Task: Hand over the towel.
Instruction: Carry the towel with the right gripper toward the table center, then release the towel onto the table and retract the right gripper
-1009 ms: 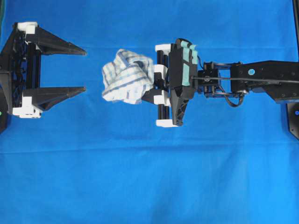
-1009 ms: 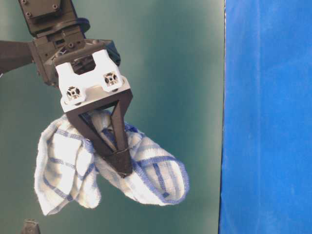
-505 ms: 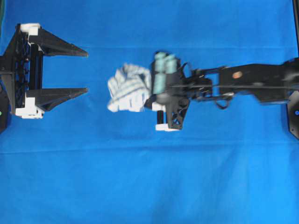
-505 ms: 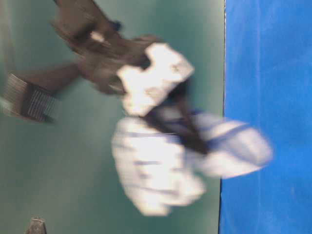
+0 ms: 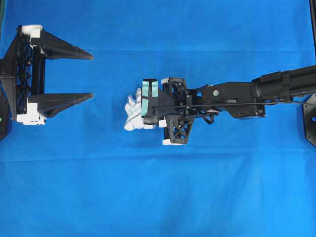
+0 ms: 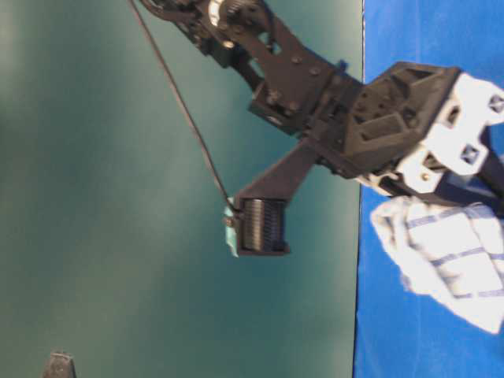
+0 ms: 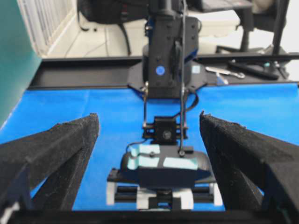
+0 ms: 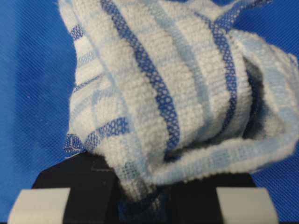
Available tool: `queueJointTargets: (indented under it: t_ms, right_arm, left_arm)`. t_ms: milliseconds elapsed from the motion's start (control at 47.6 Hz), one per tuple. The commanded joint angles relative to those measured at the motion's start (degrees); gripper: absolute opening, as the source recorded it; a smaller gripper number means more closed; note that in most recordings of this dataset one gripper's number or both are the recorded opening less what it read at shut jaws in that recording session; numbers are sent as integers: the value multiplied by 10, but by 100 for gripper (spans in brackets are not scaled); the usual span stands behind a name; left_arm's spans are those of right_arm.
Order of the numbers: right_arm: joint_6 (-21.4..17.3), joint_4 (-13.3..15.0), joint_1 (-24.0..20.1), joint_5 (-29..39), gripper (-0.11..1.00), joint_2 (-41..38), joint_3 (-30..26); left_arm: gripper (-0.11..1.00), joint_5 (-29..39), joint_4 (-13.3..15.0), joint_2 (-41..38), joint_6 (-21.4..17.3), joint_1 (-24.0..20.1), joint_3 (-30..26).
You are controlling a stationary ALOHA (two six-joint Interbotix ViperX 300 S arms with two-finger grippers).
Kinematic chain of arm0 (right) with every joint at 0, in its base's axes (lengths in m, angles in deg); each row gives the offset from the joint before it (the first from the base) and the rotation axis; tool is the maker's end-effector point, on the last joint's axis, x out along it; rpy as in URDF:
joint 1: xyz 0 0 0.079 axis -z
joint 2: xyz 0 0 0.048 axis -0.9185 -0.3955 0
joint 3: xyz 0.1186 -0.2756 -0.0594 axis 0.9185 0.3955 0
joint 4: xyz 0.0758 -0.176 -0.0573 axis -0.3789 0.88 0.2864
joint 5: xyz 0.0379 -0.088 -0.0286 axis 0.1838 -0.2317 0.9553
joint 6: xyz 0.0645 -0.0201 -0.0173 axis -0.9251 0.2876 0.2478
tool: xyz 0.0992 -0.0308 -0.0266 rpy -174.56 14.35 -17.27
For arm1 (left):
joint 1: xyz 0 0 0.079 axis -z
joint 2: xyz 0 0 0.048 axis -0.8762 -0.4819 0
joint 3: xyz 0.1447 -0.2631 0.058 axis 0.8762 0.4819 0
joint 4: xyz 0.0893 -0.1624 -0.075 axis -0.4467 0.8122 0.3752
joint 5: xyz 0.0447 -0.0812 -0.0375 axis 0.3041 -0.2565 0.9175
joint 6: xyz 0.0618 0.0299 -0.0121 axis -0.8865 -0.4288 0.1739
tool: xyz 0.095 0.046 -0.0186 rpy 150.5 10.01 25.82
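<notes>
- The small white towel (image 5: 133, 113) with thin blue stripes is bunched up in the black right gripper (image 5: 148, 118), whose fingers squeeze it tight.
- The towel hangs above the big blue cloth (image 5: 158, 197) on the table.
- The black left gripper (image 5: 89, 74) waits well apart from the towel, its two pointy fingers (image 5: 66, 48) spread wide with nothing between them.

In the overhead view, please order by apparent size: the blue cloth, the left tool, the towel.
1. Blue cloth, fills nearly the whole view.
2. Left tool, open wide.
3. Towel, partly hidden under the right tool, so its true size is unsure.
</notes>
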Motion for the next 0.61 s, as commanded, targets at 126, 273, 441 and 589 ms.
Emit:
queueJointTargets:
  t_ms: [126,273,441,589]
  right_arm:
    - [-8,-2,0,6,14,9,-11]
    - [-15,-2,0,9,15,9,-11]
    - [-15,-1,0,16,57,27,-10]
    - [-15,0,1,20,70,80,2]
  left_arm:
    - [93,-2,1,1,1,-1,-7]
    - [93,0,1,1,1,-1,-7]
    - [93,3,1,2,1,-1,-7]
    - [93,5,1,1,1,-1,-7]
